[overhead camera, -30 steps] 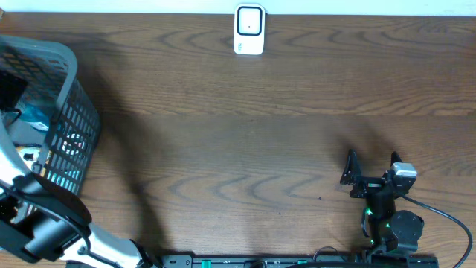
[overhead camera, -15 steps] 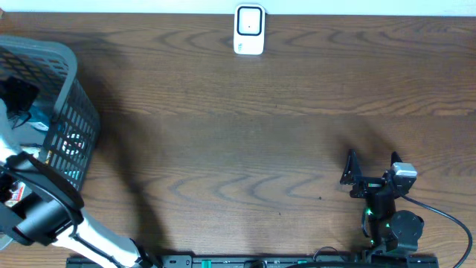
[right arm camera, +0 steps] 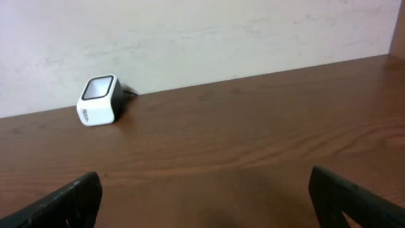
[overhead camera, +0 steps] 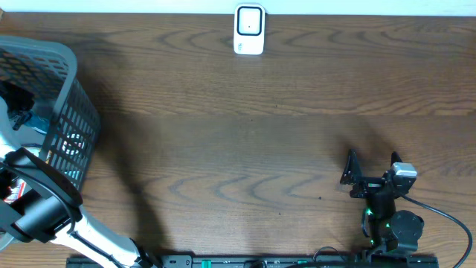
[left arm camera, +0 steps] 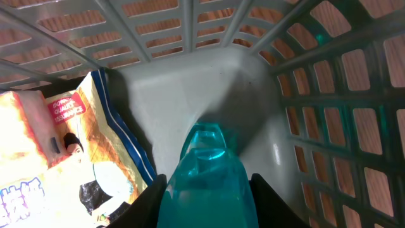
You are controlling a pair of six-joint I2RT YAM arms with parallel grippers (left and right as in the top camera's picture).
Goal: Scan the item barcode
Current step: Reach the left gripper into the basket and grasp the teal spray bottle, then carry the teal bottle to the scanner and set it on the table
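Left wrist: left gripper [left arm camera: 205,193] is narrowed onto the teal item [left arm camera: 205,158] in the basket [left arm camera: 316,95] corner, beside a snack bag [left arm camera: 76,158]. Its long axis runs along the fingers, tapered end toward the corner.

Overhead: scanner [overhead camera: 249,30] sits well apart across the bench [overhead camera: 260,149]. Pick-up seems in hand; next, lift clear and carry over.

Right wrist: right gripper [right arm camera: 205,190] is wide, empty.

One scanner [overhead camera: 249,30], basket [overhead camera: 74,126], bottle [left arm camera: 205,171], perhaps packet [left arm camera: 95,171]

left arm [overhead camera: 44,212]: white tubes, black joints | right gripper [overhead camera: 372,160]: black | right arm [overhead camera: 394,227]: green lights, black cable [overhead camera: 445,212]
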